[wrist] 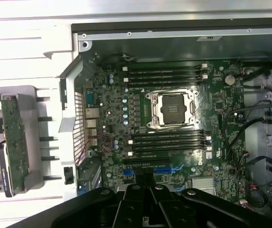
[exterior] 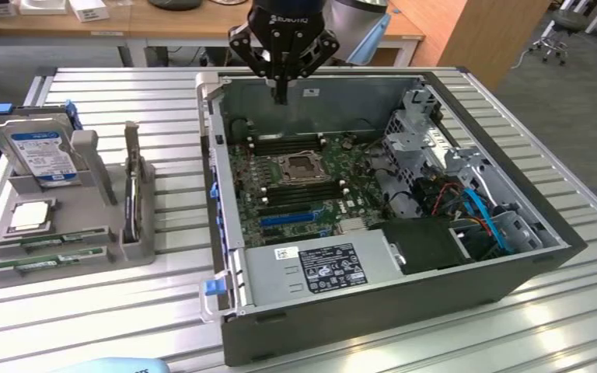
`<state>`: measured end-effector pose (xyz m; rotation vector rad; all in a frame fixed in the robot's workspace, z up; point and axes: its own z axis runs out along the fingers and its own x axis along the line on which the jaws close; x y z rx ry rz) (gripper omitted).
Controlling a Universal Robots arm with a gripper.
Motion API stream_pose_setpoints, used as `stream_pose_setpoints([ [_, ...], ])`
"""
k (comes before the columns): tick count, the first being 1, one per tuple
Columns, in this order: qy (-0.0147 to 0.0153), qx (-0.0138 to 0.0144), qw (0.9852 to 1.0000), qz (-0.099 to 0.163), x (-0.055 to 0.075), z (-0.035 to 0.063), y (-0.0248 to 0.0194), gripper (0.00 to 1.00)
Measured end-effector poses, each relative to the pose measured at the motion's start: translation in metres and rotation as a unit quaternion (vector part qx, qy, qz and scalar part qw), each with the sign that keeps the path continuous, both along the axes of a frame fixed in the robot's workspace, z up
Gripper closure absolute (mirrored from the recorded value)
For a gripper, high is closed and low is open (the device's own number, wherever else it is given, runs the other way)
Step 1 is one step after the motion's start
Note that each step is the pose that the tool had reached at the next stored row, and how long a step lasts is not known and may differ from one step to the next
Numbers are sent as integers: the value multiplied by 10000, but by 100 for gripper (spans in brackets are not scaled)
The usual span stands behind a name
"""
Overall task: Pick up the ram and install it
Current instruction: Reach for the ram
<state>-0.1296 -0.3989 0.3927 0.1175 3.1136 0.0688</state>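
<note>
Two ram sticks (exterior: 50,242), green with white stickers, lie flat in slots at the front of the grey tray (exterior: 122,252) on the exterior view's left. My gripper (exterior: 279,97) hangs over the far side of the open computer case (exterior: 382,311), above the motherboard (exterior: 293,179), well away from the tray. Its fingers are shut with nothing between them. In the wrist view the gripper (wrist: 145,184) looks down on the motherboard (wrist: 107,123), with dark empty memory slots (wrist: 167,73) on both sides of the open processor socket (wrist: 171,109).
The tray also carries a hard drive (exterior: 40,151), a square silver processor (exterior: 31,216) and a green board standing on edge (exterior: 133,190), which also shows in the wrist view (wrist: 14,142). Inside the case sit a power supply (exterior: 325,268), drive cages (exterior: 423,144) and cables (exterior: 485,221).
</note>
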Motion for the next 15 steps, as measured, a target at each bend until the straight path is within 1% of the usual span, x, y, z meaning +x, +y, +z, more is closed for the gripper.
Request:
stream_pose_setpoints([
  [15,-13,0,10000,-29,-282,-26,7,90],
])
